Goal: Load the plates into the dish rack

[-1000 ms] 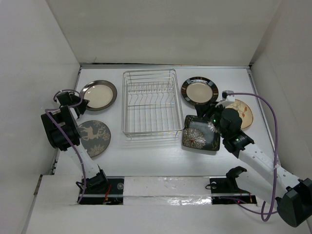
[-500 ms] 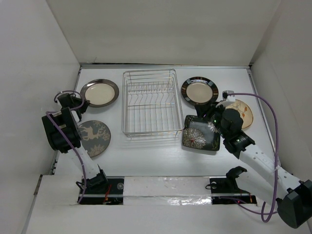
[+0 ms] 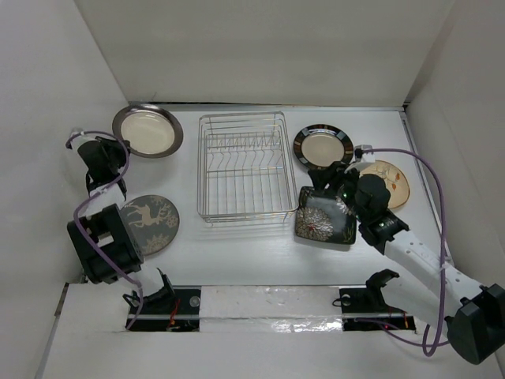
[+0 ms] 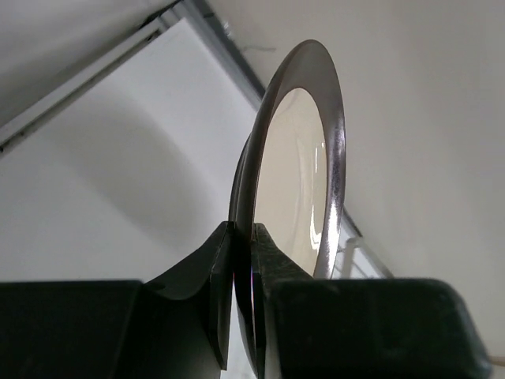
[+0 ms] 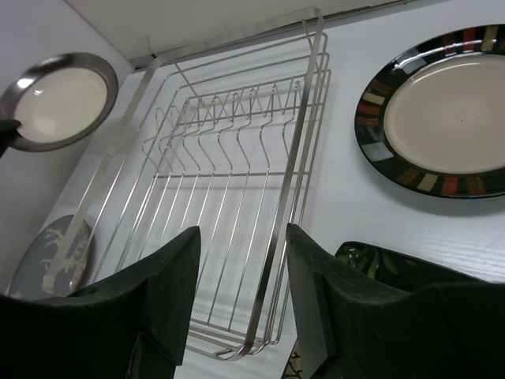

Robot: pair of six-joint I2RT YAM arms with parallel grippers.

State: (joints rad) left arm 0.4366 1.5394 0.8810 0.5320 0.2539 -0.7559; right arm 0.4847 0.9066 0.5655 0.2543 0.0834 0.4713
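I have the left gripper [image 4: 243,237] pinched on the rim of the shiny steel plate [image 3: 147,130]; the plate sits on edge between the fingers in the left wrist view, and at the upper left of the top view it is off the table, left of the dish rack [image 3: 242,167] and apart from it; the right gripper [image 5: 243,237] is spread and empty, hovering over the black square plate [image 3: 325,217] just right of the rack; the dark-rimmed cream plate [image 3: 323,147], floral cream plate [image 3: 392,181] and deer-patterned plate [image 3: 150,223] lie flat on the table.
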